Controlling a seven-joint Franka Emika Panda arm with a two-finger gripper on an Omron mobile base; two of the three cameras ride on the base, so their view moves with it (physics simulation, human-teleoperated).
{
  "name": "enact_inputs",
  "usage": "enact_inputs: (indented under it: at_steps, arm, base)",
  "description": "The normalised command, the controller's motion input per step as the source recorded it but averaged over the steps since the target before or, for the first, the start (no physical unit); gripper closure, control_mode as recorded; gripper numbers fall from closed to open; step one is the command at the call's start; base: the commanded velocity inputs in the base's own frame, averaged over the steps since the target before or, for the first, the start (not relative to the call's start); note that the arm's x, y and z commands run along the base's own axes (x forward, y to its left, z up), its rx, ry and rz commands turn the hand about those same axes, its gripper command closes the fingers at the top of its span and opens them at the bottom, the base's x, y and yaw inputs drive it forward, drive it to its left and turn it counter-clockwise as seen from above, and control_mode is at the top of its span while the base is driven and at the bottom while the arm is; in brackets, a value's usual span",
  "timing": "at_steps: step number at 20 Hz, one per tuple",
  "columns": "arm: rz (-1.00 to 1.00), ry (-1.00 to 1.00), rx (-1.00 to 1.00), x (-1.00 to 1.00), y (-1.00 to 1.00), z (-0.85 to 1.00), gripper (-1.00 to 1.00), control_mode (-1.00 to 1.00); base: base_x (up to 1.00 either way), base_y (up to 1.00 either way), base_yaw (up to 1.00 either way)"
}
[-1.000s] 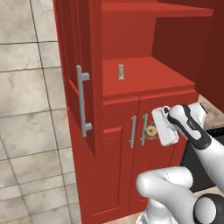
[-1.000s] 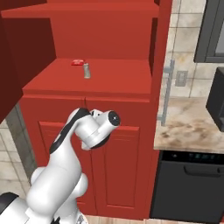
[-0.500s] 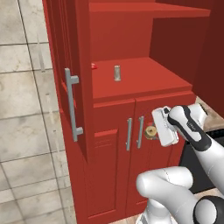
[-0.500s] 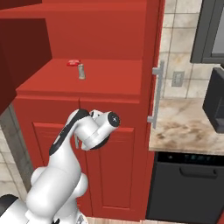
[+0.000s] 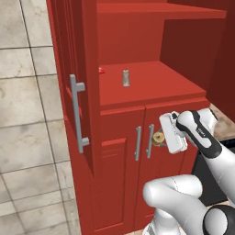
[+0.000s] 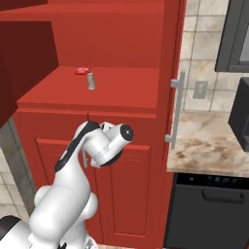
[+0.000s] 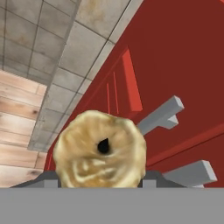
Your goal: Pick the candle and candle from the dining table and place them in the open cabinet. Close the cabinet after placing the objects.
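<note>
Tool (image 5: pixel 161 137) pinching golden-tan candle (image 7: pixel 100 151) — grey candle (image 5: pixel 125 78) upright on cabinet shelf (image 5: pixel 156 85).

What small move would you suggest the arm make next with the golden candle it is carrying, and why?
Probably lift the gripper up toward the open cabinet. It holds the golden-tan candle low, in front of the lower doors' handles, below the red inner shelf where the grey candle already stands upright near a small red item. The candle must clear the shelf's front edge first.
</note>
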Motion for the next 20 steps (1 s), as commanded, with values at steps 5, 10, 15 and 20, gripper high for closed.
enact_inputs:
  at_steps: [5,10,15,20]
  arm:
    - [0.0,0.0,0.0,0.0,0.0,0.0,1.0,1.0]
    - [0.0,0.0,0.0,0.0,0.0,0.0,1.0,1.0]
    - [0.0,0.0,0.0,0.0,0.0,0.0,1.0,1.0]
    - [0.0,0.0,0.0,0.0,0.0,0.0,1.0,1.0]
  base:
    - [0.01,-0.15,0.05]
    - [0.01,-0.28,0.04]
    - [0.01,-0.11,0.01]
    - [0.0,0.0,0.0]
